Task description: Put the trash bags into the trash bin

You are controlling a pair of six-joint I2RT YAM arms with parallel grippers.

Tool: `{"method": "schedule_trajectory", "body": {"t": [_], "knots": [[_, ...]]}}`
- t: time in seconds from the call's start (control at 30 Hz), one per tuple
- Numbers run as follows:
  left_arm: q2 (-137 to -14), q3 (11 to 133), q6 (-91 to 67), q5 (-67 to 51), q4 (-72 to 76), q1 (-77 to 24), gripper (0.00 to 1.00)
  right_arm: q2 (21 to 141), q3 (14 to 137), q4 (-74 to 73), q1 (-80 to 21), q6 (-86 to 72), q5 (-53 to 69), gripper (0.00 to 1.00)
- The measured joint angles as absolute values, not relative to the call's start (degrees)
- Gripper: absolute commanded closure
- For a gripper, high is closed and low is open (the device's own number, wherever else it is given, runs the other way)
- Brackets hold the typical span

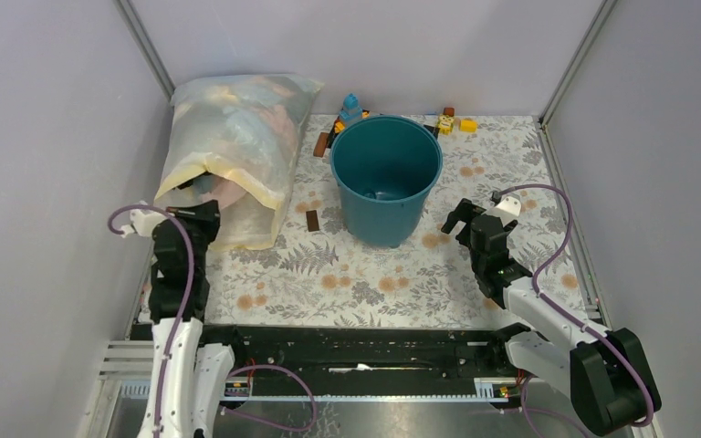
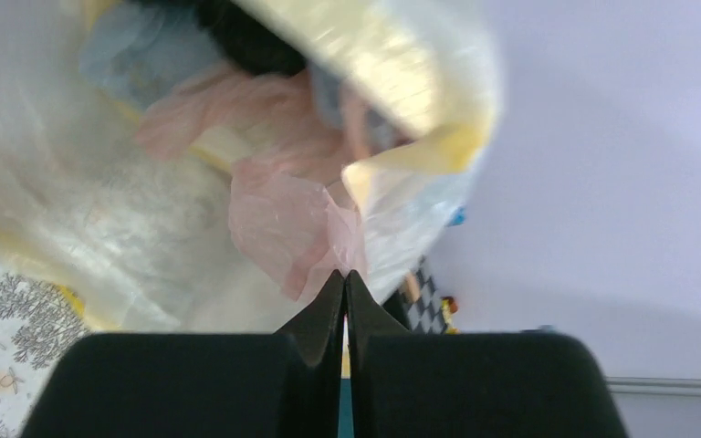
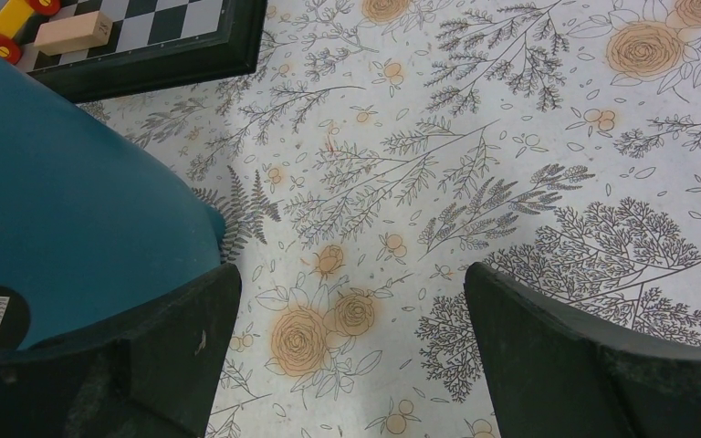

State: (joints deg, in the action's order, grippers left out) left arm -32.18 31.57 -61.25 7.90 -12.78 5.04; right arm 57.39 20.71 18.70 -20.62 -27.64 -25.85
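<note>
A pale-pink trash bag [image 2: 283, 219] hangs out of the mouth of a big yellowish-white sack [image 1: 237, 137], which also fills the left wrist view [image 2: 100, 210]. My left gripper [image 2: 345, 274] is at the sack's mouth [image 1: 203, 214]. Its jaws are closed on the lower edge of the pink bag. The teal trash bin [image 1: 392, 214] stands upright at mid-table, with no bag showing inside. My right gripper [image 1: 473, 222] is open and empty, low over the flowered cloth just right of the bin [image 3: 64, 201]. Its fingertips [image 3: 210, 301] are near the bin's wall.
Small toys lie behind the bin: a blue figure [image 1: 351, 108], yellow blocks [image 1: 456, 121] and a checkerboard [image 3: 146, 36]. A brown block [image 1: 313, 220] lies between sack and bin. Grey walls close in the left, back and right sides.
</note>
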Motion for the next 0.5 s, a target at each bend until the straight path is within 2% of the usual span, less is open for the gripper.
{"method": "schedule_trajectory", "body": {"t": [0.23,0.5], "knots": [[-31.6,53.4,-58.0,9.4,-24.3,5.0,1.00,57.6,20.7,18.7,-20.6,-27.6,-25.9,0.00],[-32.0,64.4,-55.2,6.9,-30.7,5.1,1.00,57.7,20.7,18.7,-20.6,-27.6,-25.9,0.00]]}}
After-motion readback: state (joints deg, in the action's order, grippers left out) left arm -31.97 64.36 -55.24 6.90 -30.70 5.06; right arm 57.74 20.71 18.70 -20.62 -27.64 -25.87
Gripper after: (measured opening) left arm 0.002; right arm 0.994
